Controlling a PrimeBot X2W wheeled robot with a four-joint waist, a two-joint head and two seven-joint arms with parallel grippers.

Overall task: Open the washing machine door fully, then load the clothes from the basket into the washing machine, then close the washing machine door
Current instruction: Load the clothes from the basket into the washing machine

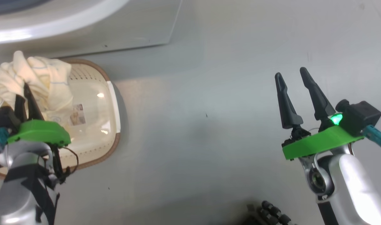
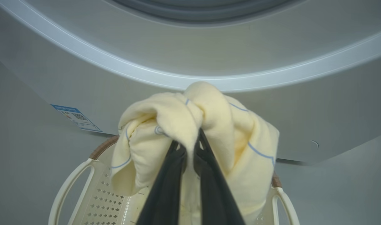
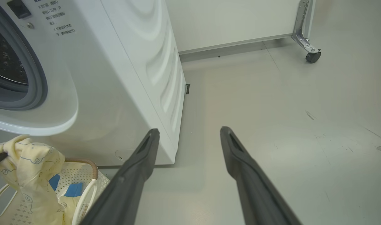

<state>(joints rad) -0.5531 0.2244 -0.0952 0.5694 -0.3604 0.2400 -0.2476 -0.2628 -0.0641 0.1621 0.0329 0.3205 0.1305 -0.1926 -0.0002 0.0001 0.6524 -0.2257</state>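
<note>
My left gripper (image 2: 190, 147) is shut on the clothes (image 2: 209, 125), a cream-yellow bundle with thin blue lines that hangs lifted over the basket (image 2: 93, 193). In the head view the clothes (image 1: 31, 81) bunch over the left gripper (image 1: 23, 89) above the cream basket (image 1: 114, 103) at the left. The washing machine (image 2: 190, 62) rises white just beyond, its grey gasket and steel drum (image 3: 6, 62) showing in the right wrist view. The basket there shows blue patches inside. My right gripper (image 1: 292, 75) hangs open over bare floor at the right. The door is out of view.
Grey floor (image 1: 193, 125) spreads between the basket and my right arm. A blue sticker (image 2: 76, 117) sits low on the washer front. A caster wheel (image 3: 312, 56) on a metal leg stands far back by a white panel.
</note>
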